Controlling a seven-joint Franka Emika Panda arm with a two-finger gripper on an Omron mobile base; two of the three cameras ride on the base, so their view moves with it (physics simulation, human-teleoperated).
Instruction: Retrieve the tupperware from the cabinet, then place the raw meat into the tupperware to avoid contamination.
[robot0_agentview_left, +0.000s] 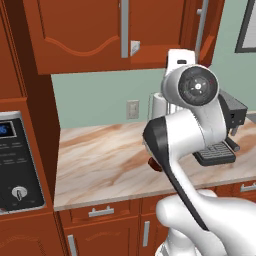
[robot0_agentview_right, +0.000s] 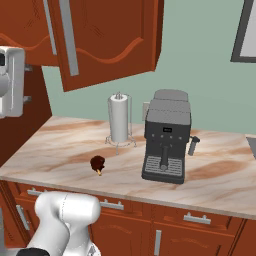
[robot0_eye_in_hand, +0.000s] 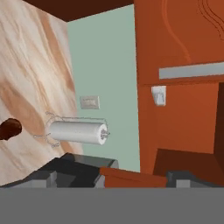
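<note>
- Marble counter (robot0_agentview_right: 220, 165) runs beneath the cabinet (robot0_agentview_right: 107, 35), against a pale green wall; a coffee machine (robot0_agentview_right: 166, 142) and a paper-towel roll (robot0_agentview_right: 119, 119) stand on it.
- One cabinet door is seen swung ajar in the right base view, its long silver handle (robot0_agentview_right: 69, 37) showing. A small white corner (robot0_agentview_left: 135, 48) shows at the cabinet's lower edge — possibly the tupperware, though too little is visible to be sure.
- Meat (robot0_agentview_right: 97, 163) lies on the counter in front of the roll, well apart from the machine, with the bone end toward the counter's front edge.
- Gripper is raised near the cabinet; from the hand view it cannot be told whether the jaws are apart or together.
- Tupperware is judged light, stiff and smooth — best pinched across one rim wall, kept level.
- Meat is judged soft and slippery; the thick middle would be the surer hold, not the thin bone.
</note>
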